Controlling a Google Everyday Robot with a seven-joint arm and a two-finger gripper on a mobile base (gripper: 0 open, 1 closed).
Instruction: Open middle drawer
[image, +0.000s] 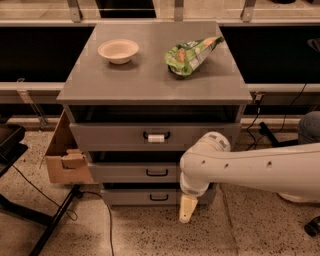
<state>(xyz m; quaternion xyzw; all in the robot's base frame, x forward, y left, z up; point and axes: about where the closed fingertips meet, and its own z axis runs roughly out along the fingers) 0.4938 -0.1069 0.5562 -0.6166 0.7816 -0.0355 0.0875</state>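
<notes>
The grey three-drawer cabinet stands in the middle of the camera view. The middle drawer is a wide grey front with a small black loop handle at its centre, and it looks closed. My white arm reaches in from the right. My gripper hangs pointing down near the floor, in front of the right end of the bottom drawer. It is below and to the right of the middle drawer's handle and does not touch it.
The top drawer has a white tag on its handle. The bottom drawer has a plain handle. A bowl and a green bag lie on the cabinet top. A cardboard box stands at its left.
</notes>
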